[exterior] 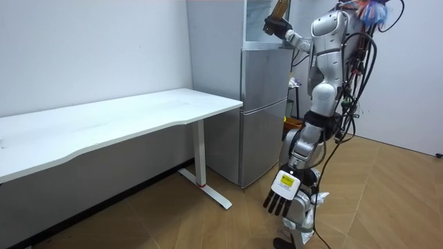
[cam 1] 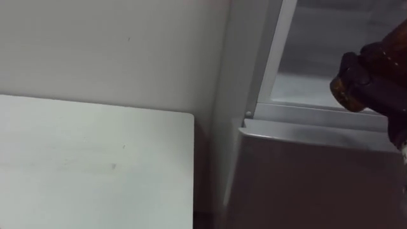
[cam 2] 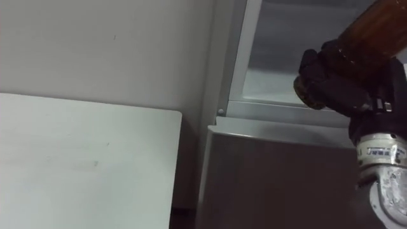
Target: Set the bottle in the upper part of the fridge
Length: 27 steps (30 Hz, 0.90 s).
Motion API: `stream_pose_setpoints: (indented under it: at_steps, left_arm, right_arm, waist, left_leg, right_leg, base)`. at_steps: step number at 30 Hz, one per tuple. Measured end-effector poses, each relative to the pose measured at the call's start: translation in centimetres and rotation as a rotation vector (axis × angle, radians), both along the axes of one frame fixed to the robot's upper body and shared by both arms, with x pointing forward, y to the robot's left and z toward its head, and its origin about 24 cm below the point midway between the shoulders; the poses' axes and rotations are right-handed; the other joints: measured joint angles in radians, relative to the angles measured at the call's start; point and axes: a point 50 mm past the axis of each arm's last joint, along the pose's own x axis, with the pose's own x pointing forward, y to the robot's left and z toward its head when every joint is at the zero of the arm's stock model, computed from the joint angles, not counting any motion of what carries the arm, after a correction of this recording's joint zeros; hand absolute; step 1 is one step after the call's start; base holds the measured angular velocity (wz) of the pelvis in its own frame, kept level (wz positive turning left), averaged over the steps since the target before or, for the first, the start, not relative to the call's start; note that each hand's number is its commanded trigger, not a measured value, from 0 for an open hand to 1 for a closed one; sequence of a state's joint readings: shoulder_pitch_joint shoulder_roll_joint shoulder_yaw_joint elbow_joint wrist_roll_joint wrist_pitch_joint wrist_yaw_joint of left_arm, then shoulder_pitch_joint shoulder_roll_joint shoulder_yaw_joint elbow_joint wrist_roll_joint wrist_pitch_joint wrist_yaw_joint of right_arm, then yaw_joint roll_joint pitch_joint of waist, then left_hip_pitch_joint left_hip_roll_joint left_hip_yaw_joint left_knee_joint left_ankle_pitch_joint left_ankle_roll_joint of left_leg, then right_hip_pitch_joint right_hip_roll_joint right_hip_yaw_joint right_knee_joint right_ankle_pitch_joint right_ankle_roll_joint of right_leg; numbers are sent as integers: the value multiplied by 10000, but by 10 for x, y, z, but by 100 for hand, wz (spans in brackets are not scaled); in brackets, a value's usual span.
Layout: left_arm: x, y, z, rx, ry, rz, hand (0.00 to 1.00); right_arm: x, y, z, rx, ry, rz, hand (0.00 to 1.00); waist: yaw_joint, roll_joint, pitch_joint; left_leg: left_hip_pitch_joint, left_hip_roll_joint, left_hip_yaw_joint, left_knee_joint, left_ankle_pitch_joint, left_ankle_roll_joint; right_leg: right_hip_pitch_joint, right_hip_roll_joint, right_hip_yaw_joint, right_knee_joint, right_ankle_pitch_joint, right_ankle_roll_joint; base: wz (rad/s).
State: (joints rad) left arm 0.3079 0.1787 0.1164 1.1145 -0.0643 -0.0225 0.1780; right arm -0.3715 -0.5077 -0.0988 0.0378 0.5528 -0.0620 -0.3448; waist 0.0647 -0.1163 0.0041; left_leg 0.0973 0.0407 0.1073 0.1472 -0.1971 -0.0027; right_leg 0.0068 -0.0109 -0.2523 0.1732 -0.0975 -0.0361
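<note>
My right hand [cam 2: 334,86] is shut on a brown bottle [cam 2: 375,32], which it holds tilted at the right, just in front of the open upper fridge compartment [cam 2: 286,57]. The bottle's lower end [cam 1: 343,89] is level with the sill of the opening. In the room view I stand close to the grey fridge [exterior: 263,117] with my right arm raised and the bottle [exterior: 278,10] up at its top part. My left hand [exterior: 277,200] hangs low beside my leg, its fingers straight and holding nothing.
The shut lower fridge door [cam 2: 280,178] lies below the opening. A white table [cam 1: 95,165] stands to the left of the fridge against the pale wall, with a narrow dark gap between them. Wooden floor spreads behind me in the room view.
</note>
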Motion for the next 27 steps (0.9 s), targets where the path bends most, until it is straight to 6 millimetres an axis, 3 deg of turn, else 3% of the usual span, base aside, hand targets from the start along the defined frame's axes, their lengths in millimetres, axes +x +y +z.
stream_pose_setpoints:
  at_steps: [7,14,25,27]
  left_arm:
    - [0,-1,0,-207,14,-5,0]
    - [-3,2,0,-330,191,274,0]
    - [-10,8,2,-390,341,979,0]
    - [-11,9,3,-384,361,1010,0]
  right_arm:
    - [15,-17,-4,1215,492,-887,100]
    - [35,-28,2,1986,832,-1628,100]
    - [51,-29,9,1800,1649,-1779,100]
    - [55,-31,3,1516,2142,-1866,100]
  waist:
    - [219,-5,5]
    - [290,-33,-21]
    - [776,-71,-60]
    - [807,-180,-115]
  left_leg:
    - [-56,3,-11,26,2,-3]
    - [-227,-12,-272,50,2,-2]
    - [-337,-7,-354,138,3,-4]
    - [-367,-20,-394,136,-1,-3]
  right_leg:
    - [-63,-16,-25,-4,-6,-9]
    - [-93,-46,-470,-36,-23,-10]
    - [-194,-98,-555,128,-48,-15]
    - [-182,-166,-546,147,-88,-12]
  base:
    - [1]
    - [10]
    - [3]
    - [5]
